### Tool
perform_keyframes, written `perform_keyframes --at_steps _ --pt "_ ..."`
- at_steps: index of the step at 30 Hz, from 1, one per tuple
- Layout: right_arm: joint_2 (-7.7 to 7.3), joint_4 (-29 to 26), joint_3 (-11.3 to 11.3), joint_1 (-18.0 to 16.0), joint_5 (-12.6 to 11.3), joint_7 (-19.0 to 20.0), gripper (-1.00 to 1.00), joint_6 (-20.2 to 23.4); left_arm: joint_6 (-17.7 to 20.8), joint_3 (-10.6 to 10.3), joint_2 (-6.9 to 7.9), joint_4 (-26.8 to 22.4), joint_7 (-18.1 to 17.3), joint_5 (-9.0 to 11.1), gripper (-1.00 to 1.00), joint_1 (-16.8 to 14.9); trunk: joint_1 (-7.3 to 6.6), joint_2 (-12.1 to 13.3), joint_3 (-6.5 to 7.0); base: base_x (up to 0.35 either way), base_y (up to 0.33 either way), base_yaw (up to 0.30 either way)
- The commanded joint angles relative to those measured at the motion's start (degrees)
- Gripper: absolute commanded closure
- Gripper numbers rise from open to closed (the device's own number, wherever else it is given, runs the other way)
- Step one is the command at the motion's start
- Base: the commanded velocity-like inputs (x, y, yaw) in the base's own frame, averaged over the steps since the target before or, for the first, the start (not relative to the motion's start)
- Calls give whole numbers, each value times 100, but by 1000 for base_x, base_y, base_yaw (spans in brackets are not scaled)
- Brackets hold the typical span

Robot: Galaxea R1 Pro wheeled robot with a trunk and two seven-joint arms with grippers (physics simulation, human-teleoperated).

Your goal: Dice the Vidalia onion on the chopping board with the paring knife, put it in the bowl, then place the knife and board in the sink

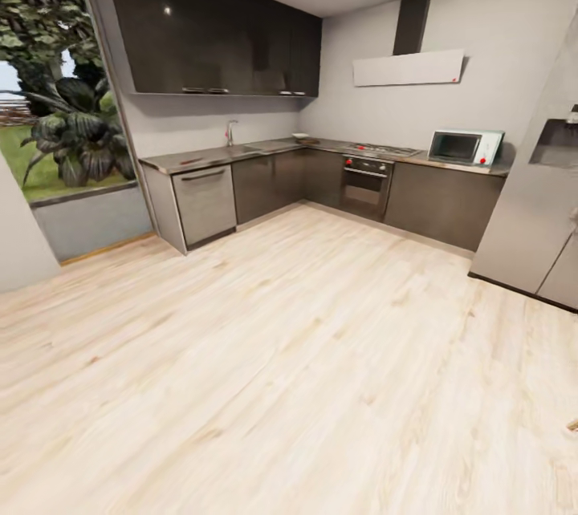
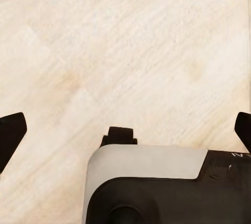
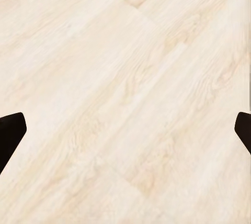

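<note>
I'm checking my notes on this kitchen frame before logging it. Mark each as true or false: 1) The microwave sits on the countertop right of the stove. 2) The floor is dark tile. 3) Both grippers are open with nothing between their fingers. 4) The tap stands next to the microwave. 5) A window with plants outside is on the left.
1) True: the microwave rests on the countertop, right of the stove.
2) False: the floor is light wood planks.
3) True: the left gripper and right gripper are spread wide over bare floor.
4) False: the tap stands far from it, on the left run of the countertop.
5) True: the window shows greenery.
</note>
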Motion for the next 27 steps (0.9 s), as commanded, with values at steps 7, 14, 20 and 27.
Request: perform_keyframes --at_steps 7,14,20,27 --pt "0 -2 5 -1 4 -17 -100 -9 -15 8 -1 1 -3 14 -100 -1 3 -2 -4 320 0 -235" --pt "0 -2 5 -1 4 -17 -100 -9 -15 8 -1 1 -3 15 -100 -1 3 -2 -4 320 0 -235" --pt "0 -2 5 -1 4 -17 -100 -9 -15 8 -2 1 -3 14 -100 -1 3 -2 -4 320 0 -235" --pt "0 -2 5 -1 4 -17 -100 -9 -15 8 -3 1 -3 16 -100 -1 3 -2 -4 320 0 -235"
